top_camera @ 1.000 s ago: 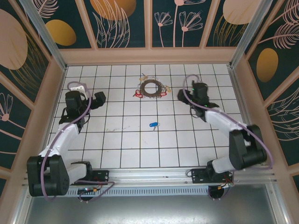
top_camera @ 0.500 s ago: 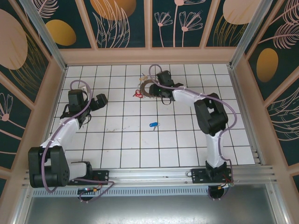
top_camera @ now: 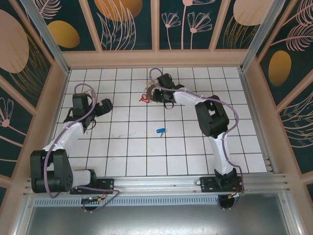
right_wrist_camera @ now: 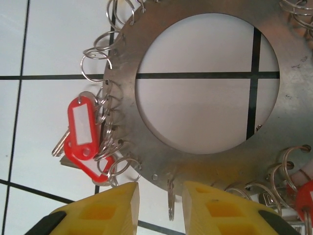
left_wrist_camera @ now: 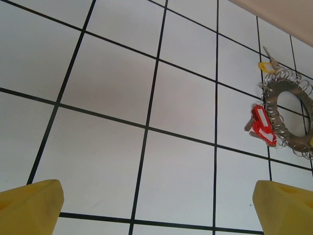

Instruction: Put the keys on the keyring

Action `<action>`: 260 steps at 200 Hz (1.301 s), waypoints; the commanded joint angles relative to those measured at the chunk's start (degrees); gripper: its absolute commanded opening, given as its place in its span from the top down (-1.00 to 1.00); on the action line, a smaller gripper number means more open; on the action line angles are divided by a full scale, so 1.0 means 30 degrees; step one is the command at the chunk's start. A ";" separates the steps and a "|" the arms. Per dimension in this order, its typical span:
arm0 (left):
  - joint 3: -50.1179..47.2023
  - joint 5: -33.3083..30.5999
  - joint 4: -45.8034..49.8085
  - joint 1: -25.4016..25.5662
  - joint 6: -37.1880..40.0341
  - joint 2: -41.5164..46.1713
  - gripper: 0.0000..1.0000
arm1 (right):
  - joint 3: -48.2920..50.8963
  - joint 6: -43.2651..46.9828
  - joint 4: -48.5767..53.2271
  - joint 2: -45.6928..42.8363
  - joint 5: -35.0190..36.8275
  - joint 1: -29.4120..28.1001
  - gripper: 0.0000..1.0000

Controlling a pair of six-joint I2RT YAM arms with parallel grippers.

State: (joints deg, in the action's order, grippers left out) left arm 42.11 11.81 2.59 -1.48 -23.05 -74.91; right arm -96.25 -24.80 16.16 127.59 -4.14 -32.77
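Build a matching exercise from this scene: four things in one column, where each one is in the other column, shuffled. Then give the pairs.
Things
1. blue key
2. red-tagged keys
3. left gripper
4. right gripper

Places
A. at the edge of the keyring, a small wire loop between its fingers
B. lying alone on the tiles, apart from the keyring
C. open over bare tiles, off to one side of the keyring
D. hung on small loops at the keyring rim

Pairs: 1-B, 2-D, 3-C, 4-A
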 commanded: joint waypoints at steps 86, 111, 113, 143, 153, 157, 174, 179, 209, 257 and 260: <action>0.0613 0.0317 0.0601 0.0052 -0.0227 -0.0248 -0.98 | -0.1025 0.0029 0.1812 0.0983 0.0531 -0.0139 0.63; 0.0621 0.0253 0.0601 0.0052 -0.0228 -0.0235 -0.97 | -0.1066 0.0438 0.1841 0.0922 0.0436 -0.0133 0.98; 0.0615 0.0252 0.0601 0.0052 -0.0228 -0.0241 -0.98 | -0.1078 0.0464 0.1847 0.0904 0.0463 -0.0153 1.00; 0.0579 0.0528 0.0453 0.0052 -0.0227 -0.0054 -0.97 | -0.0128 0.1716 0.1098 -0.0473 0.0433 -0.0385 1.00; 0.0415 0.1061 -0.0011 0.0052 -0.0169 0.0159 -0.98 | 0.0211 0.2493 0.1009 -0.1144 0.0155 -0.0483 1.00; 0.0258 0.1276 -0.0270 0.0052 -0.0193 0.0285 -0.98 | 0.0350 0.2875 0.0974 -0.1409 -0.0014 -0.0540 1.00; -0.0544 0.2696 -0.1825 0.0052 -0.0315 0.1099 -0.98 | 0.1317 0.4826 0.0889 -0.2798 -0.0566 -0.0782 1.00; -0.0772 0.3177 -0.2308 0.0052 -0.0315 0.1330 -0.98 | 0.1740 0.5477 0.0856 -0.3295 -0.0441 -0.0895 1.00; -0.1680 0.6684 -0.4728 0.0209 -0.0075 0.2342 -0.88 | 0.5164 0.9929 -0.0448 -0.6966 -0.0741 -0.1558 1.00; -0.3412 1.1123 -0.7885 0.1205 0.1798 0.4175 -0.74 | 0.8364 1.5900 -0.0977 -1.1579 -0.4189 -0.1848 1.00; -0.3560 1.1333 -0.8106 0.1310 0.1952 0.4347 -0.76 | 0.8276 1.6094 -0.0760 -1.1664 -0.4366 -0.1848 1.00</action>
State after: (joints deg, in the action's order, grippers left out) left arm 34.48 36.05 -13.50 0.75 -21.50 -65.41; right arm -72.64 11.62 14.76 96.33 -10.44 -38.37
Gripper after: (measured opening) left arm 0.869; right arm 0.051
